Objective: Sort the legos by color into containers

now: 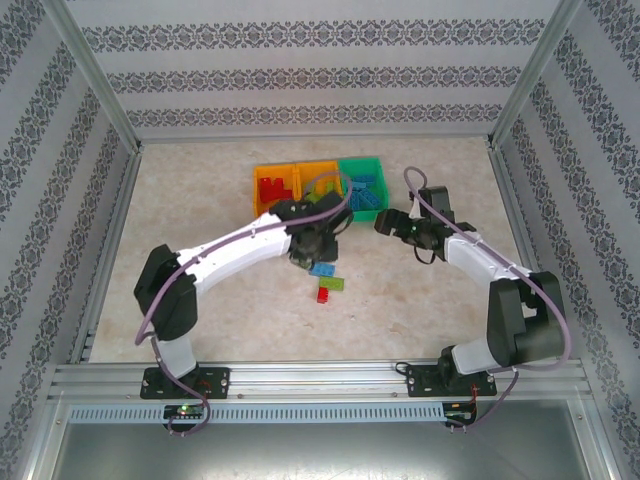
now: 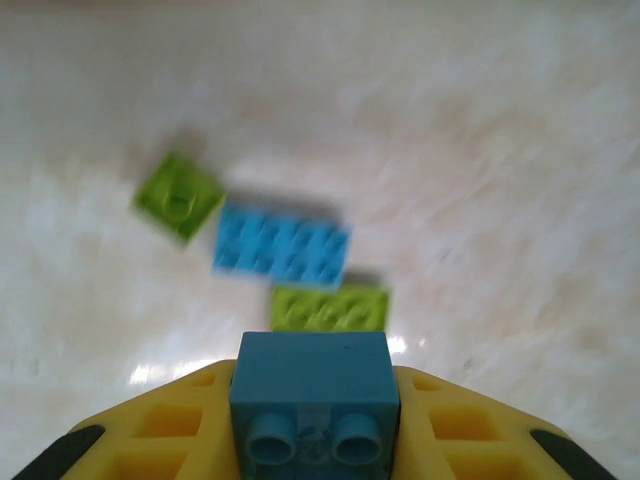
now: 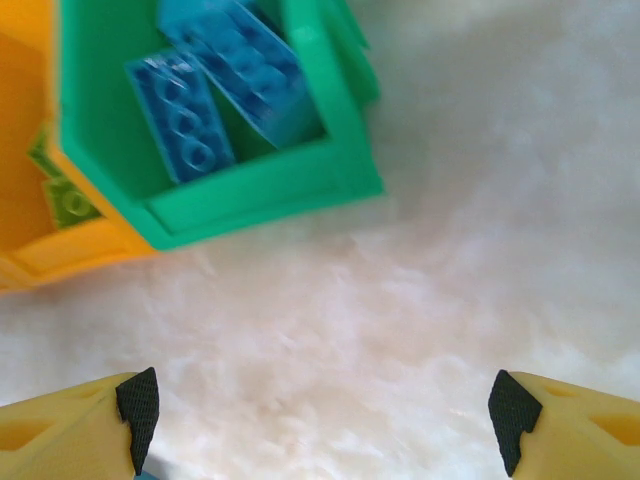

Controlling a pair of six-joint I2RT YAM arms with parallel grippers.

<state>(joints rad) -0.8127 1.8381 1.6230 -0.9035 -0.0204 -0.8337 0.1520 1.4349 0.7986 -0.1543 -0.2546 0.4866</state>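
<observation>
Left hand (image 1: 305, 248) gripped a blue brick (image 2: 313, 385); right hand (image 3: 320, 415) was wide open, empty.
Top view: the left hand hung over loose legos (image 1: 326, 280) on the tabletop (image 1: 200, 200), the containers (image 1: 320, 163) behind. Left wrist: the gripped brick looked rigid, light and slick, probably best pinched across its flat sides. Right wrist: the spread hand hovered near the green bin (image 3: 260, 185), which held blue bricks.

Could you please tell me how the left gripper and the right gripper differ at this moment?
The left gripper is shut on a blue brick; the right gripper stands open, with bare table showing between its fingers. The left gripper looks down on loose blue and lime bricks; the right gripper faces the green bin holding blue bricks. Both have yellow fingers.
</observation>
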